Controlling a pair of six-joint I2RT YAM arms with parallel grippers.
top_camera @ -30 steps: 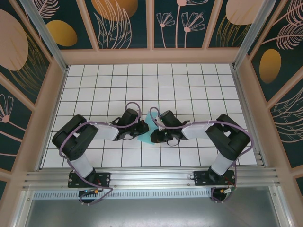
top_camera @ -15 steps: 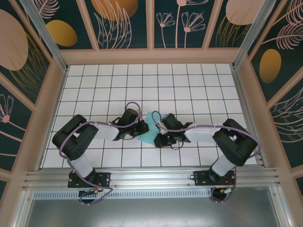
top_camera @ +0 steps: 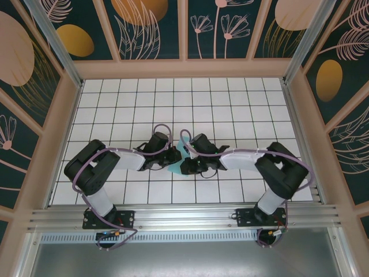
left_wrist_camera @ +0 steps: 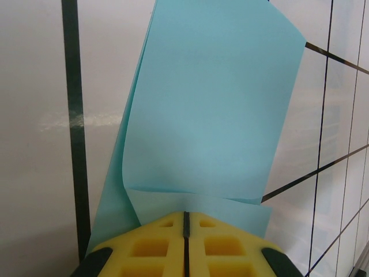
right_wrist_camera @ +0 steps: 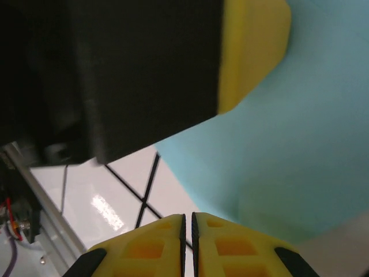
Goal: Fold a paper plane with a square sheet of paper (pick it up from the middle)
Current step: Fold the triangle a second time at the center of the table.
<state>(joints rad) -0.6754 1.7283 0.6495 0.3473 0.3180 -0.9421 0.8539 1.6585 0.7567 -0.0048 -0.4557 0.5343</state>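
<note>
Paper sheet (left_wrist_camera: 213, 104), loosely doubled over, is pinched mid-way along the near table (top_camera: 230, 104) by the closed left gripper (left_wrist_camera: 185, 214). The right gripper (right_wrist_camera: 188, 222) is partly open beside it. Most folds are judged undone.

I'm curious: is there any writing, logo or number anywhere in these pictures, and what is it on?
None that can be read.
The square sheet of paper is plain turquoise.
The left gripper and right gripper are black with bare, ribbed yellow plastic fingers.
The table has only grid lines.
The walls show painted flowers and leaves, no letters.
The arm bases are too small to tell.
</note>
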